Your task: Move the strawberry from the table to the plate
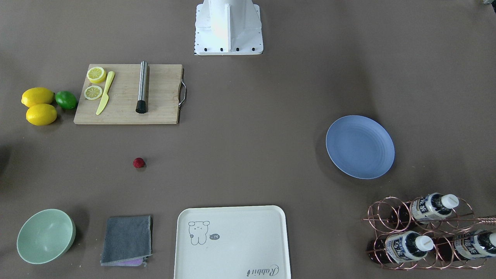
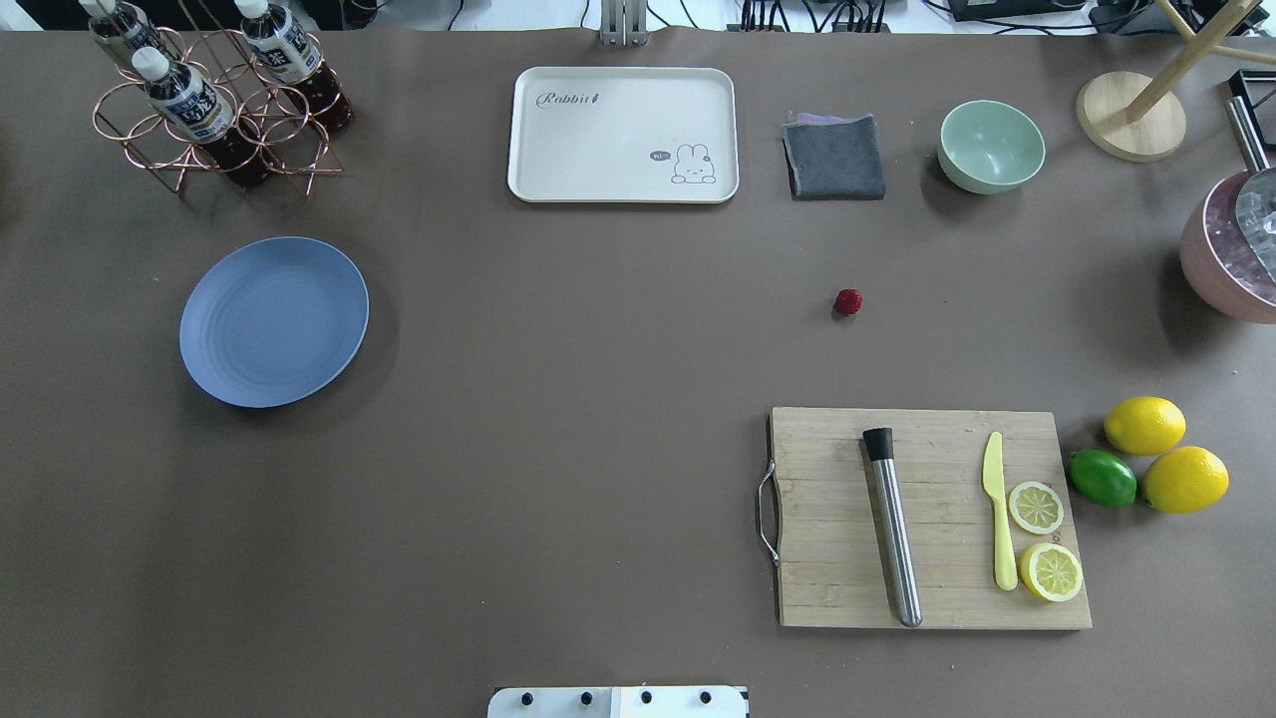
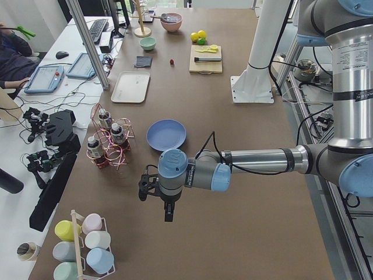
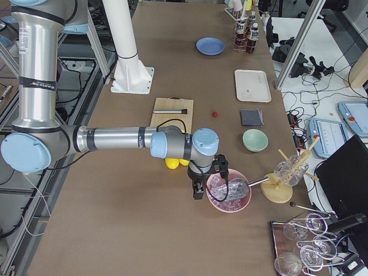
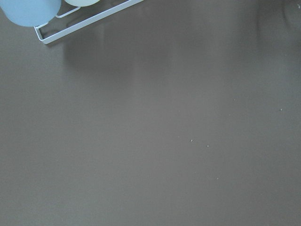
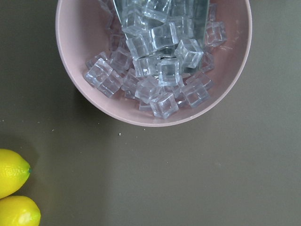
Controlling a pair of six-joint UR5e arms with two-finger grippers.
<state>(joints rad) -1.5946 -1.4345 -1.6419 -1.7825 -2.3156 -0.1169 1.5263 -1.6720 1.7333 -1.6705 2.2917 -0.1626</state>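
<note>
The strawberry, small and dark red, lies alone on the brown table, between the cutting board and the grey cloth. Far across the table sits the light-blue plate, with nothing on it. My left gripper shows only in the exterior left view, hanging over bare table near the plate; I cannot tell if it is open or shut. The exterior right view holds my right gripper, which hovers beside a pink ice bowl, far from the strawberry; its state I cannot tell.
A wooden cutting board holds a steel muddler, a yellow knife and lemon slices. Two lemons and a lime lie beside it. A green bowl, grey cloth, cream tray and copper bottle rack line the far edge.
</note>
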